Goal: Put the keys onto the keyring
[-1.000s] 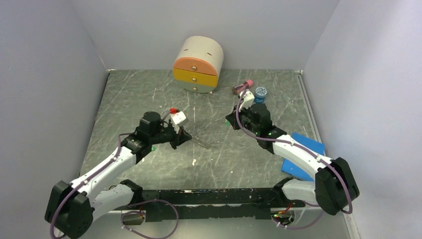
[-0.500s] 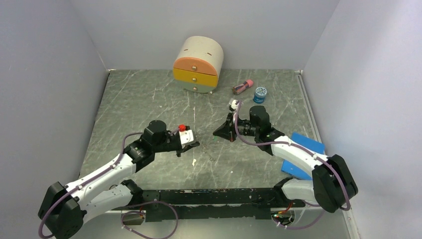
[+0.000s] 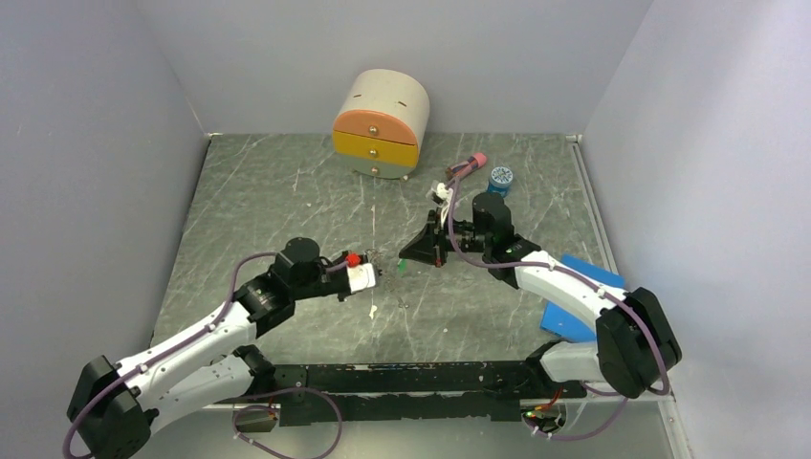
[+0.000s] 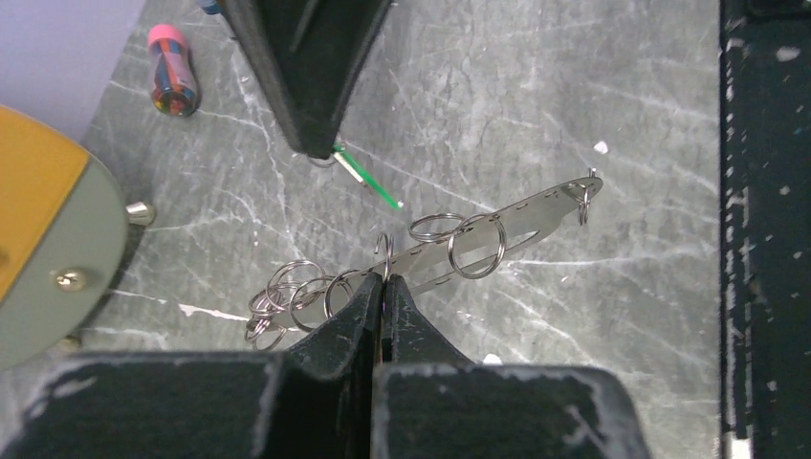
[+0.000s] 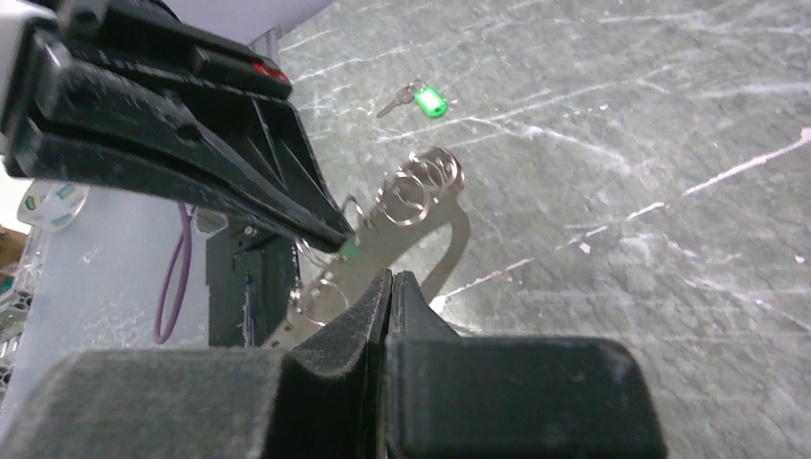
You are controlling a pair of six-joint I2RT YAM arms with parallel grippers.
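Note:
My left gripper (image 4: pixel 383 287) is shut on one ring of the keyring (image 4: pixel 478 229), a flat silvery strip carrying several wire rings, held just above the table. My right gripper (image 4: pixel 321 148) comes in from the far side, shut on a thin green key (image 4: pixel 368 182) whose free end points at the held ring. In the right wrist view my right gripper (image 5: pixel 390 277) is closed, with the keyring (image 5: pixel 416 215) and the key's green end (image 5: pixel 349 249) just beyond it. A second green key (image 5: pixel 426 100) lies on the table farther off. From above, both grippers (image 3: pixel 375 275) (image 3: pixel 405 260) nearly meet mid-table.
A round drawer unit (image 3: pixel 381 124) stands at the back. A pink tube (image 3: pixel 466 167) and a blue jar (image 3: pixel 500 179) lie behind the right arm. A blue pad (image 3: pixel 583 296) sits at the right edge. A white scrap (image 3: pixel 372 311) lies just in front of the grippers.
My left gripper has moved right and nearer with the keyring. My right gripper has swung left from the back right, so the two tips now almost touch.

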